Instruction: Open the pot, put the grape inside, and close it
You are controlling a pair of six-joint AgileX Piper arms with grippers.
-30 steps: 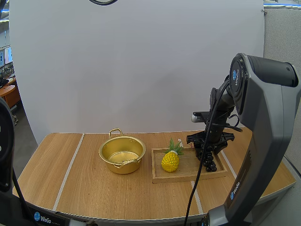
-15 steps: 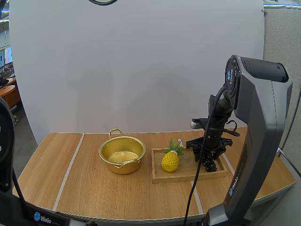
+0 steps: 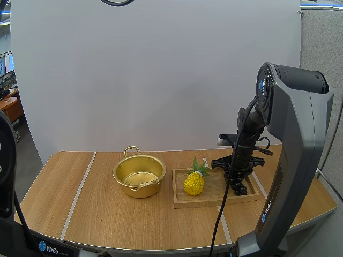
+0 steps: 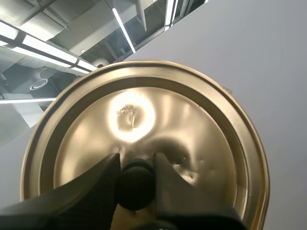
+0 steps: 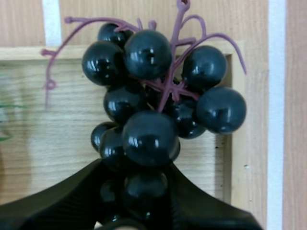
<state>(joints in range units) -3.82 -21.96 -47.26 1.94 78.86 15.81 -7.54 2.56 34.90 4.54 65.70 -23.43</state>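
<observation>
Gold-coloured metal, the pot (image 3: 124, 182) stands open on the wooden table (image 3: 107, 214), nearer the back edge than the front and nearer the left edge than the right. One of its handles points to the back edge.

Just beside it, on the side of the table's right edge, lies a wooden tray (image 3: 211, 188). A yellow pineapple (image 3: 194, 183) stands at the tray's left end. The grapes (image 3: 239, 188), a dark bunch on purplish stems, are at the tray's right end, close to its right rim.

The right gripper (image 5: 144, 191) comes down on the bunch from above. Its two black fingers (image 5: 57, 201) are clamped on the lower berries, and the rest of the bunch juts out past the tips over the tray's floor. Whether the bunch rests on the tray or hangs just clear of it I cannot tell.

The left gripper (image 4: 136, 165) holds the pot's lid (image 4: 192, 143), well away from the pot. Its fingertips pinch the black knob (image 4: 136, 187) at the lid's middle, one on each side, and the lid's shiny gold top faces the wrist camera.
</observation>
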